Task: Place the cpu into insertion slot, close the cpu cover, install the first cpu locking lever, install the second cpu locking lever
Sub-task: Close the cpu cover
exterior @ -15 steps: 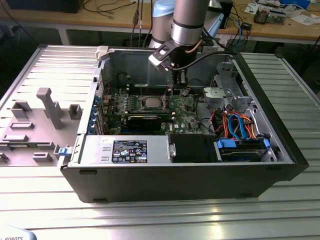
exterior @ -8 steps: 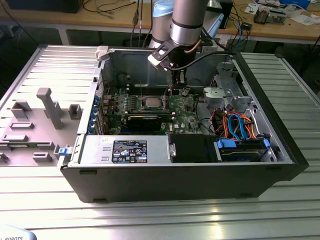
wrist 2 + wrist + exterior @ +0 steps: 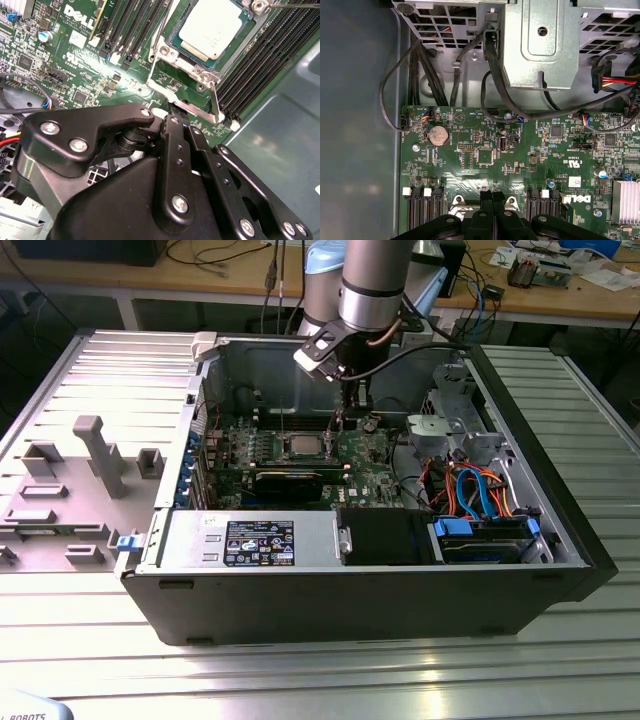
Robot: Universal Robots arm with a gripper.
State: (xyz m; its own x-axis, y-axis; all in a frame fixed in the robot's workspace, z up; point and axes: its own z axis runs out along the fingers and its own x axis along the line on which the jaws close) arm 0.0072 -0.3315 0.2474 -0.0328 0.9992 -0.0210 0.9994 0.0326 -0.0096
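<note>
One arm [image 3: 375,280] reaches down into an open computer case [image 3: 400,590] that lies on a ribbed metal table [image 3: 320,680]. Grey plastic blocks [image 3: 95,455] stand on the table at the exterior view's left. Behind it run wooden benches [image 3: 220,285] strewn with cables and small parts.

Inside the case lies the green motherboard [image 3: 370,455]. The cpu [image 3: 212,27] sits in the insertion slot [image 3: 156,70], silver top up, and the cpu cover [image 3: 184,64] stands open at the slot's edge. Just beside the slot a thin metal lever [image 3: 214,100] stands upright.

The gripper [image 3: 181,122] is low over the board, at the slot's edge across from that lever. In both wrist views its black fingers [image 3: 485,200] are pressed together with only a seam between them. I cannot tell whether anything is pinched there.
</note>
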